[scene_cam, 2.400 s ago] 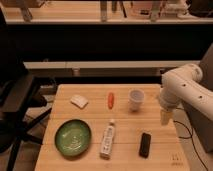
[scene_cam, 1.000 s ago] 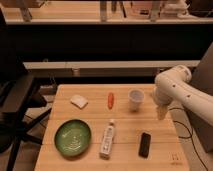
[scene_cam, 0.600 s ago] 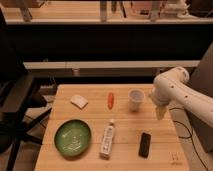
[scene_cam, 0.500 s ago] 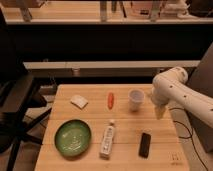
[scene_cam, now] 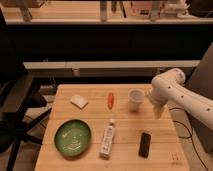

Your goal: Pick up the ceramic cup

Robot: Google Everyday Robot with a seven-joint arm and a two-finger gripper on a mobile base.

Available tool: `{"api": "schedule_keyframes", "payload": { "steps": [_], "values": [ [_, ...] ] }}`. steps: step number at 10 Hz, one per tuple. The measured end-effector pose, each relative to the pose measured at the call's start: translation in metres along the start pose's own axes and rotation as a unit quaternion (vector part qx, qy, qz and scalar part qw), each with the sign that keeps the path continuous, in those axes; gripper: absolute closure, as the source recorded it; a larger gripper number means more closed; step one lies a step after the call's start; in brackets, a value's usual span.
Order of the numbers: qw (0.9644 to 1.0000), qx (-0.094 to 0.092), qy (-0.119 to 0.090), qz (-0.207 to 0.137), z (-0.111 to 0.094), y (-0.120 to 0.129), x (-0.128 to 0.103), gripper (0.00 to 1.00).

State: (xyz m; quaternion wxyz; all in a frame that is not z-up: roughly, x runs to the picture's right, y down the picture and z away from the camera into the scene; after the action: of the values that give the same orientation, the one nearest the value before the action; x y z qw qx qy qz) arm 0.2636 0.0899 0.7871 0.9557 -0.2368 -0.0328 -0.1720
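One wooden table holds six things. There is one white cup, and it stands up straight near the back of the table, on the right side.

- One orange carrot lies just left of the cup.
- One small white thing lies farther left of the cup. It is hard to tell what it is.
- One green bowl sits in front of the cup and far to the left.
- One white bottle lies on its side in front of the cup.
- One flat black thing lies in front of the cup. It is too dark to tell what it is.

One white arm comes in from the right, and the edge of the view cuts it off. The gripper hangs just right of the cup. It points down over the table. It holds nothing. I cannot tell if it is clenched or released, but it does not touch the cup.
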Motion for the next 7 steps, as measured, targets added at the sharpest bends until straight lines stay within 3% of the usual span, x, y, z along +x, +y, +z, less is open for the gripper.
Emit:
{"api": "schedule_keyframes", "payload": {
  "steps": [7],
  "values": [
    [0.9994,0.003,-0.018,-0.031,0.028,-0.008,-0.001,0.20]
  ]
}}
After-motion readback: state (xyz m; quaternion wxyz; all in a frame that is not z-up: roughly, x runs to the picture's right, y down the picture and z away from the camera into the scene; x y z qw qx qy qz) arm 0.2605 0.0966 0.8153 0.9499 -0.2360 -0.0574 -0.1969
